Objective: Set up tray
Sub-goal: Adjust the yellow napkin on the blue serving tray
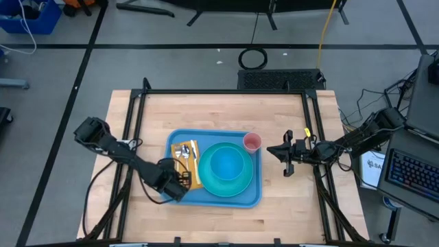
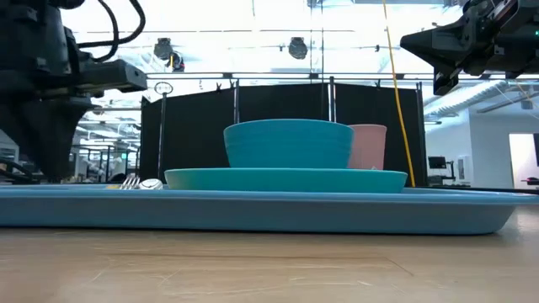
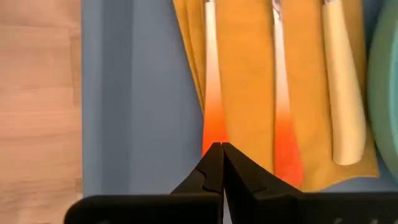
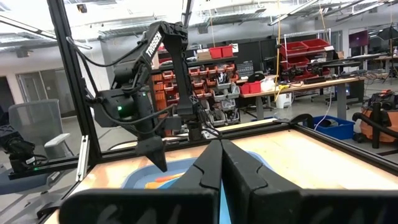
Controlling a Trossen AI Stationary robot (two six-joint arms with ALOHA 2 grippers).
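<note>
The light-blue tray (image 1: 254,195) lies flat on the wooden table. On it a turquoise plate (image 1: 241,184) carries a blue bowl (image 1: 225,163), and a pink cup (image 1: 252,142) stands at the tray's far right corner. A yellow napkin (image 3: 249,81) lies on the tray's left side. It bears three pieces of cutlery, two with orange-tipped handles (image 3: 211,74) and one with a cream handle (image 3: 342,87). My left gripper (image 1: 184,181) points down over the napkin's near end, shut (image 3: 221,149) and holding nothing. My right gripper (image 1: 271,151) waits level above the table, right of the tray, shut (image 4: 221,149).
Black frame rails (image 1: 137,123) run along the table's left, far and right sides. Bare wood (image 1: 219,223) lies between the tray and the near edge. A keyboard (image 1: 415,175) and cables sit beyond the right rail.
</note>
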